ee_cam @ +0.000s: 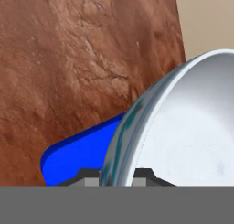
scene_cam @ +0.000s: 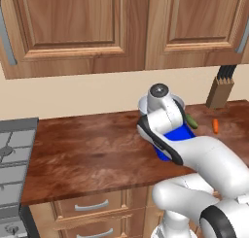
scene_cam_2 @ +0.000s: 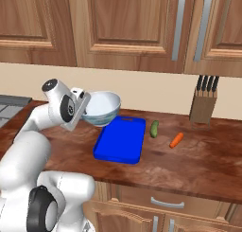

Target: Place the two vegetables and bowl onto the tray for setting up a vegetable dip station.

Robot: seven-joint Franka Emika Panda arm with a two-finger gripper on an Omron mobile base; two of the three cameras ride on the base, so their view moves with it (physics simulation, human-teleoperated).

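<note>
I have the claw (ee_cam: pixel 117 178) pinched shut on the rim of the bowl (scene_cam_2: pixel 100 107), which hangs in the air over the far-left corner of the blue tray (scene_cam_2: pixel 120 139). It reads as stiff, glazed and probably slick, so a rim pinch may let it swing; I'd lower it gently. I count one bowl, one tray and two vegetables, a green piece (scene_cam_2: pixel 154 129) and a carrot (scene_cam_2: pixel 176 140), both lying on the worktop (scene_cam_2: pixel 198 155) right of the tray.

No readable text, label, brand or number shows on anything here
</note>
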